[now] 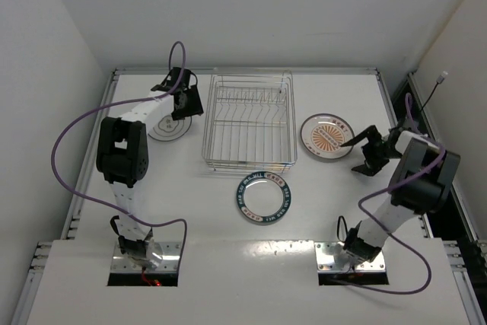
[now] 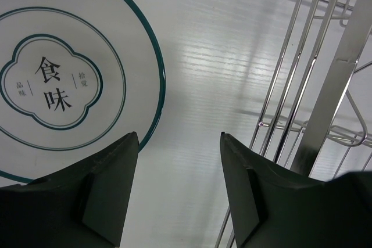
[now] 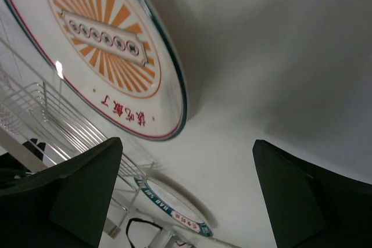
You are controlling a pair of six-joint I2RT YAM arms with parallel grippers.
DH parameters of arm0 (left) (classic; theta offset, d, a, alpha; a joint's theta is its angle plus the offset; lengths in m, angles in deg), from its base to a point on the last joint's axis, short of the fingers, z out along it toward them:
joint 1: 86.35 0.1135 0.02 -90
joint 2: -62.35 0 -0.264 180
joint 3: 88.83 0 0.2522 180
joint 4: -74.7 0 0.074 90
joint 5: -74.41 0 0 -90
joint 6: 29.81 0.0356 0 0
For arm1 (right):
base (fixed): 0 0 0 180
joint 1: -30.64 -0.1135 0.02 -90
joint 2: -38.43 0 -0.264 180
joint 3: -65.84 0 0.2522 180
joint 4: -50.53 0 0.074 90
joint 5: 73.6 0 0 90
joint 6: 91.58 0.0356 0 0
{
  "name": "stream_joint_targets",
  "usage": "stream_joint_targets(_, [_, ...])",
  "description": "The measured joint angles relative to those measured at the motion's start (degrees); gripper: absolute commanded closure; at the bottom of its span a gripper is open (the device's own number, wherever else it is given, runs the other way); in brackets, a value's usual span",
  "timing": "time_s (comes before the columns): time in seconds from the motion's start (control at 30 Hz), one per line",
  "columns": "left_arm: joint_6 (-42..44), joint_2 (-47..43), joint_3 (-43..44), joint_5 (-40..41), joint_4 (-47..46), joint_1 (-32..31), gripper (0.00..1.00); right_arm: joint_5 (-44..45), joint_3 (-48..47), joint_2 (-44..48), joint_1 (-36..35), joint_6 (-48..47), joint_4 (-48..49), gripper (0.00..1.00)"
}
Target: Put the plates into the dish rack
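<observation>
The dish rack (image 1: 249,121) stands empty near the middle of the white tabletop (image 1: 342,74), all three plates flat around it. The ringed plate (image 1: 163,129) lies at its 9 o'clock, the orange-striped plate (image 1: 326,135) at its 3 o'clock, and the blue-rimmed plate (image 1: 263,196) at about its 6 o'clock, each apart from the wires. Metal rails edge the tabletop, and plain white walls (image 1: 228,5) close it in on three sides.

The left tool (image 2: 177,137) hangs over the ringed plate's 2 o'clock edge, between plate and rack, its fingers spread and gripping nothing. The right tool (image 3: 186,140) sits at the striped plate's 3 o'clock, its fingers wide apart and empty. One fingertip (image 1: 348,143) reaches the rim, though I cannot tell if it touches.
</observation>
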Motion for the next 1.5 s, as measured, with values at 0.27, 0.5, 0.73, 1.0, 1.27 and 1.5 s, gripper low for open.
stream_joint_targets(0.27, [0.0, 0.0, 0.0, 0.0, -0.1, 0.0, 0.45, -4.1, -7.6, -13.1, -1.8, 2.1, 0.9, 0.4])
stream_joint_targets(0.5, [0.0, 0.0, 0.0, 0.0, -0.1, 0.0, 0.45, -4.6, -11.8, -19.9, -5.0, 4.3, 1.8, 0.95])
stream_joint_targets(0.73, [0.0, 0.0, 0.0, 0.0, -0.1, 0.0, 0.45, -6.6, -12.1, -18.0, -5.4, 4.8, 2.6, 1.0])
stream_joint_targets(1.0, [0.0, 0.0, 0.0, 0.0, -0.1, 0.0, 0.45, 16.2, -18.8, 8.2, -11.6, 4.2, -3.9, 1.0])
stream_joint_targets(1.27, [-0.7, 0.0, 0.0, 0.0, -0.1, 0.0, 0.45, 33.8, -38.2, 9.9, -29.7, 0.8, -6.0, 1.0])
stream_joint_targets(1.5, [-0.8, 0.0, 0.0, 0.1, -0.1, 0.0, 0.45, 51.0, -55.5, -6.7, -43.6, -2.9, -14.1, 1.0])
